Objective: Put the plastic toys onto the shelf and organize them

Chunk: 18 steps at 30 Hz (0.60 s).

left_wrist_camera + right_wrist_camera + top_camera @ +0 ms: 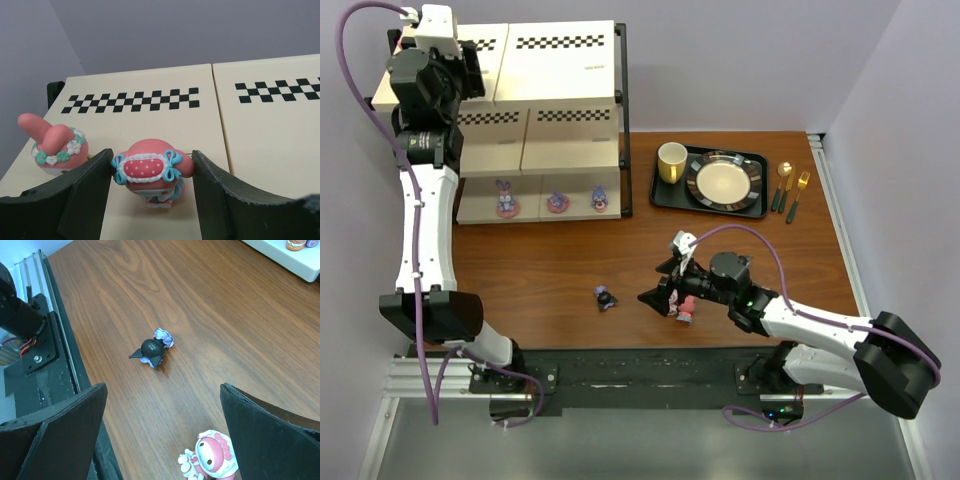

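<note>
Pink bow-topped figurine (145, 172) stands on the top board of the shelf (165, 75) beside a flower-crowned figurine (57, 147), flanked so closely by my left gripper (152, 152) that I cannot tell if it is pinched, while my right gripper (163, 387) hangs spread wide over a pink-hooded figurine (210, 460) on the table (225, 305).

Wooden table (550, 270) with shelf (560, 70), tray (667, 198), toys (606, 297)

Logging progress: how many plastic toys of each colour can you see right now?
Pink plastic figurines: 4
Purple bunny figurines on pink bases: 3
Black plastic figurine: 1
Total: 8
</note>
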{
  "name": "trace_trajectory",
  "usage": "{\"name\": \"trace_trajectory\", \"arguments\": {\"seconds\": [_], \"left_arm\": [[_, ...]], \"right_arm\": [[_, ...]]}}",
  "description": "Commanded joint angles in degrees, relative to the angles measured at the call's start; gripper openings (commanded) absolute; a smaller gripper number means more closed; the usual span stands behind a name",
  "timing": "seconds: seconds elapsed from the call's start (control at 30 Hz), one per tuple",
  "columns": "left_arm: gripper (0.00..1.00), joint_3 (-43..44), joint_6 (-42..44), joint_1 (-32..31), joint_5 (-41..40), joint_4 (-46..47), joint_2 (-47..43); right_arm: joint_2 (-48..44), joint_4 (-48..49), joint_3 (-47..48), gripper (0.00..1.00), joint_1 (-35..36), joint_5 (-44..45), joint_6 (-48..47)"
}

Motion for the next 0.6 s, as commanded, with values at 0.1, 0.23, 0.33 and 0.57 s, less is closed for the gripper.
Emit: {"name": "trace_trajectory", "arguments": {"seconds": [0.1,0.23,0.33,0.57], "left_arm": [[0.05,-0.2,1.4,0.6,0.3,6.2,0.0],[0.07,-1.4,2.3,0.5,-0.4,7.0,0.0],[0.09,-2.3,2.6,0.5,-0.5,7.3,-0.1],[0.18,-6.6,3.4,0.5,-0.9,9.8,-1.8]], "right_arm": [[0.2,3.5,-0.6,0.99,0.2,-0.8,0.4],[0.4,3.9,-0.6,0.98,0.2,-0.6,0.5],[0.4,4.0,-0.7,0.98,0.2,-0.4,0.6],[1.1,4.8,-0.8,0.98,0.3,-0.8,1.1]]}}
